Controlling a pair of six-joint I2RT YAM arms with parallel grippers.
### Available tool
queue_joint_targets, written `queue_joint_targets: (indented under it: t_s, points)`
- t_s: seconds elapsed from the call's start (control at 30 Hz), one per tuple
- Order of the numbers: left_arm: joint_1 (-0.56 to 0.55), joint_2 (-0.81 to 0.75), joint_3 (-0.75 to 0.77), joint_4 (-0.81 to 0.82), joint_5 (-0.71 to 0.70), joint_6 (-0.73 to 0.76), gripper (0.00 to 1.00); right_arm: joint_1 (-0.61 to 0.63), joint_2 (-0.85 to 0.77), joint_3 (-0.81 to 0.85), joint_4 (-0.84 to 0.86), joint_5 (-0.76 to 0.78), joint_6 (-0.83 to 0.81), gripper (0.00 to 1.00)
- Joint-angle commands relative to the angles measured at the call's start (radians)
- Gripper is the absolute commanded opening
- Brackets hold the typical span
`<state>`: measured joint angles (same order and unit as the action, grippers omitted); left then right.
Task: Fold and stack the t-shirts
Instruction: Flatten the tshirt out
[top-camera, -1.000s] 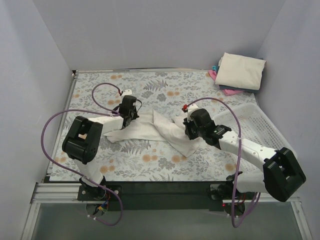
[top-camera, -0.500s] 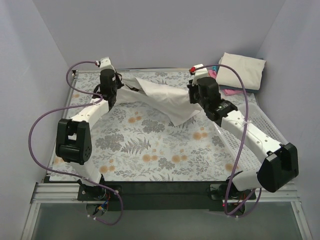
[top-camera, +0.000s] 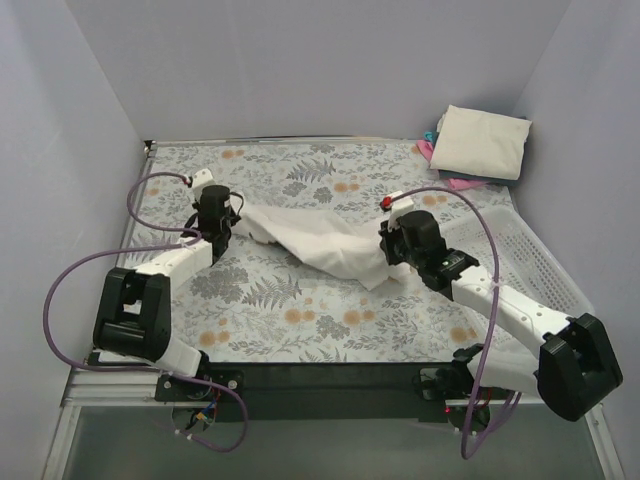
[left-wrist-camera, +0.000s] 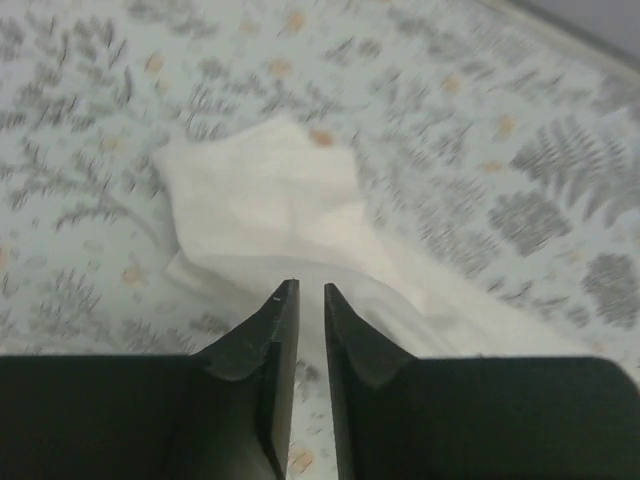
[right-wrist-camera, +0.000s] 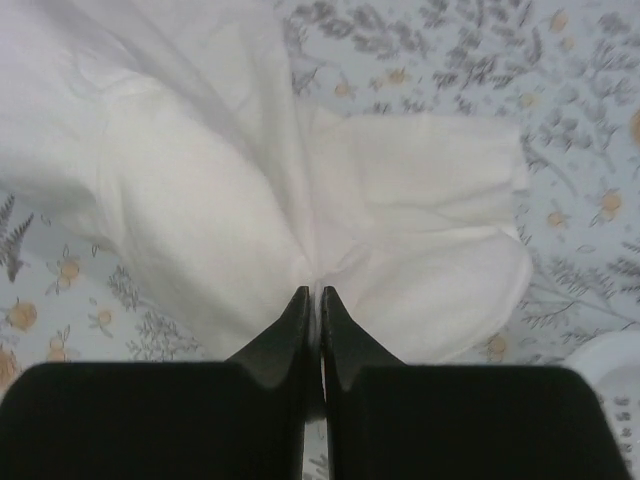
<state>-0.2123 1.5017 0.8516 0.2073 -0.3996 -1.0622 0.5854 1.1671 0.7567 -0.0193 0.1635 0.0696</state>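
A crumpled white t-shirt (top-camera: 320, 240) lies stretched across the middle of the floral table, between both arms. My left gripper (top-camera: 228, 216) is at its left end, low over the table. In the left wrist view its jaws (left-wrist-camera: 310, 288) stand a narrow gap apart with table pattern showing between them, and the shirt's end (left-wrist-camera: 270, 190) lies just past the tips. My right gripper (top-camera: 392, 250) is at the shirt's right end. In the right wrist view it (right-wrist-camera: 315, 290) is shut on a pinch of the white cloth (right-wrist-camera: 200, 190).
A stack of folded shirts (top-camera: 482, 140), cream on top with pink (top-camera: 462, 184) and blue edges under it, sits at the far right corner. A white plastic lattice basket (top-camera: 515, 250) stands along the right edge, close behind my right arm.
Both arms had lifted the shirt high toward the back of the table. They have now come down and forward, and the shirt lies spread on the table. The left jaws now stand slightly apart.
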Motion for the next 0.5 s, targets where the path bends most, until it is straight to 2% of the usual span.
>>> queue_joint_targets:
  t_s: [0.0, 0.07, 0.17, 0.23, 0.47]
  points:
    - [0.008, -0.104, -0.045, -0.115, -0.108, -0.094, 0.23, 0.054, -0.035, -0.062, -0.031, -0.068, 0.052, 0.01]
    - [0.008, -0.144, -0.054, -0.128, -0.102, -0.127, 0.30, 0.105, -0.047, -0.088, -0.044, -0.049, 0.053, 0.01]
    - [0.010, -0.218, -0.040, -0.132, -0.108, -0.131, 0.33, 0.120, -0.070, -0.094, -0.065, -0.045, 0.055, 0.01]
    - [0.008, -0.207, -0.010, -0.126, -0.108, -0.110, 0.33, 0.120, -0.084, -0.102, -0.071, -0.041, 0.049, 0.01]
    - [0.010, 0.136, 0.187, -0.118, -0.065, -0.048, 0.28, 0.120, -0.072, -0.134, -0.061, -0.018, 0.045, 0.01]
